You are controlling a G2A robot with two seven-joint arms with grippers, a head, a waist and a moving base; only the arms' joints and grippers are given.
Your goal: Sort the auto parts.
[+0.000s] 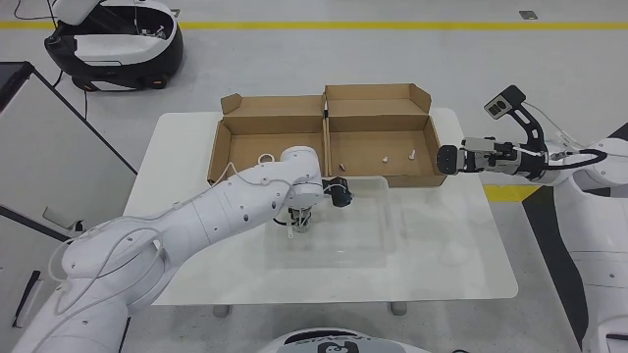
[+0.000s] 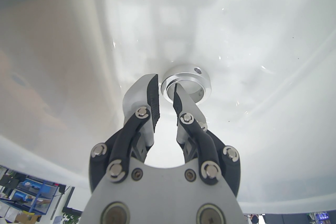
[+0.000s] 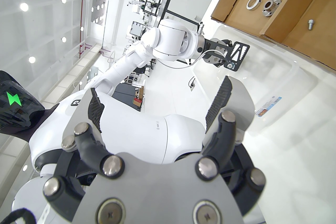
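A silver ring collar with threaded side holes lies on the floor of the clear plastic bin. My left gripper is down in the bin, open by a narrow gap. One finger is inside the ring's bore and the other is outside its wall. In the top view the left gripper is at the bin's left part. My right gripper is open and holds nothing. It hangs by the right end of the cardboard box.
The two-compartment cardboard box stands behind the bin. One compartment holds a ring and a flanged part, the other three bolts. The white table has free room to the bin's right.
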